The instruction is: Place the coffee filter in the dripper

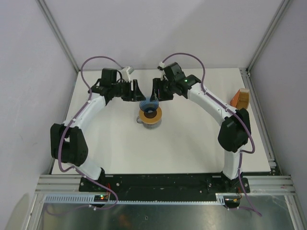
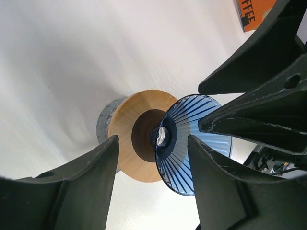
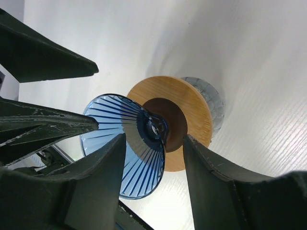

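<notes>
Fingers of my left gripper (image 2: 152, 143) and right gripper (image 3: 153, 139) gape wide, holding nothing, crowding the dripper (image 2: 187, 117) upright on the wooden disc (image 2: 127, 124), so one bump could topple it, and I see no loose filter, only an orange packet (image 1: 240, 98) far right.

Lab cell – aluminium frame (image 1: 60, 183) (white walls (image 1: 24, 72)).
</notes>
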{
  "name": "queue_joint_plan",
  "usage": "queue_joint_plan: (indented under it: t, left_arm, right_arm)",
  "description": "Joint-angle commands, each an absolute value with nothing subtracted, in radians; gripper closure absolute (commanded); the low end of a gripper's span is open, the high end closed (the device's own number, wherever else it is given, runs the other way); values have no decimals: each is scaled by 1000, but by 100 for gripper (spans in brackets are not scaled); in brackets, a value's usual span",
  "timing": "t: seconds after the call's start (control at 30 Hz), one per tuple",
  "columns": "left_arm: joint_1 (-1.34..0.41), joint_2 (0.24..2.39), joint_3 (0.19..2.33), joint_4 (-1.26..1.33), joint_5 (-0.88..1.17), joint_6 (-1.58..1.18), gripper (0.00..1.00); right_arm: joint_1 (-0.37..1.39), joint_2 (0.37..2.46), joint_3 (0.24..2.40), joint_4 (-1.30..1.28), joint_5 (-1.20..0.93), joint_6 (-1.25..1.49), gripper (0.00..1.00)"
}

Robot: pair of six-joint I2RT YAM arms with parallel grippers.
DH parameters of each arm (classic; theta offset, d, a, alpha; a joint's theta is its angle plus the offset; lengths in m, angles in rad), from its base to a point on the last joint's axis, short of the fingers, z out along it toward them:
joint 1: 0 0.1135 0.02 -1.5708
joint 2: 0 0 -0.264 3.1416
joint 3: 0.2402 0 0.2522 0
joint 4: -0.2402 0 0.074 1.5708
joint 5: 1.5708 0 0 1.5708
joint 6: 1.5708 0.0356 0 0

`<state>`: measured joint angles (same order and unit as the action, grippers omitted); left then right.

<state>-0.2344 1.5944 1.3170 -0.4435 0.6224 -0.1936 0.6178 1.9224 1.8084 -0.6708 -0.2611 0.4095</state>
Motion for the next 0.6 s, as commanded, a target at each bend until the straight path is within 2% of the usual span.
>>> queue_joint_plan:
  t: [0.0,0.2,0.4,0.47,0.57]
  left_arm:
    - [-229,1569,1365,-443,640,-186,35]
    - [-189,1510,1351,-443,641,-141,25]
    - [-159,1447,1304,-443,575,-36,17]
    - [-156,1431,1290,-443,529,3,13]
    - [-148,1420,1276,-444,473,46,11]
  right_arm:
    - [613,1901,1875,-670,-258,383,43]
    - [550,1776,1859,-688,-236,350,35]
    - [368,1522,1642,-647,-142,341,24]
    - [274,1431,1534,-627,-121,360,25]
    - [81,1299,1348,-604,-87,410,30]
